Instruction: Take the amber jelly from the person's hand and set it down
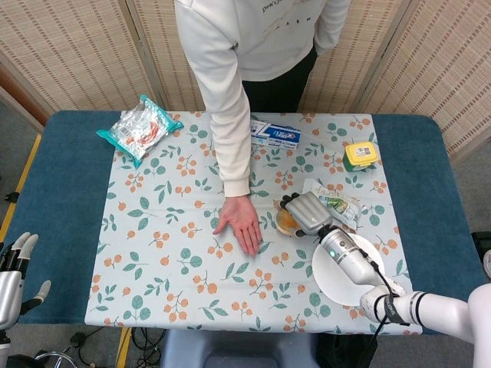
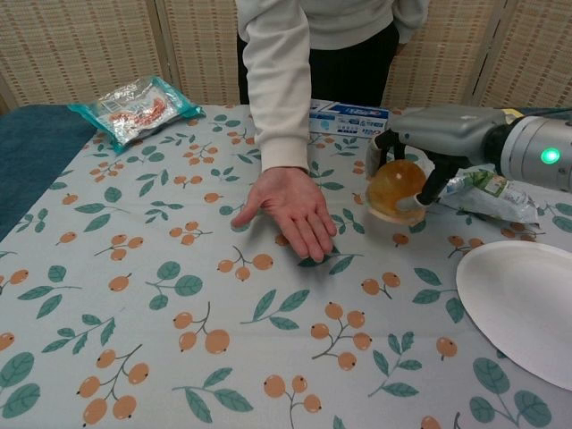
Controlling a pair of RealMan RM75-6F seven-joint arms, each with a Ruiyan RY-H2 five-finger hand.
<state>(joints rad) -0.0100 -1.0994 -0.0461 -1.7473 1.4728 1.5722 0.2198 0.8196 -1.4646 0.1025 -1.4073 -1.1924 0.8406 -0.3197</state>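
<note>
The amber jelly (image 2: 393,189) is a round translucent orange cup, held in my right hand (image 2: 427,147) just above the tablecloth, to the right of the person's hand (image 2: 290,206). In the head view the jelly (image 1: 286,221) shows at the left edge of my right hand (image 1: 306,212). The person's hand (image 1: 239,222) lies palm up and empty on the cloth. My left hand (image 1: 14,268) hangs off the table's left side with its fingers apart, holding nothing.
A white plate (image 2: 523,304) sits at the front right, a green-and-white snack packet (image 2: 490,194) just behind my right hand. A blue box (image 1: 275,134), a yellow tub (image 1: 360,155) and a teal packet (image 1: 139,129) lie further back.
</note>
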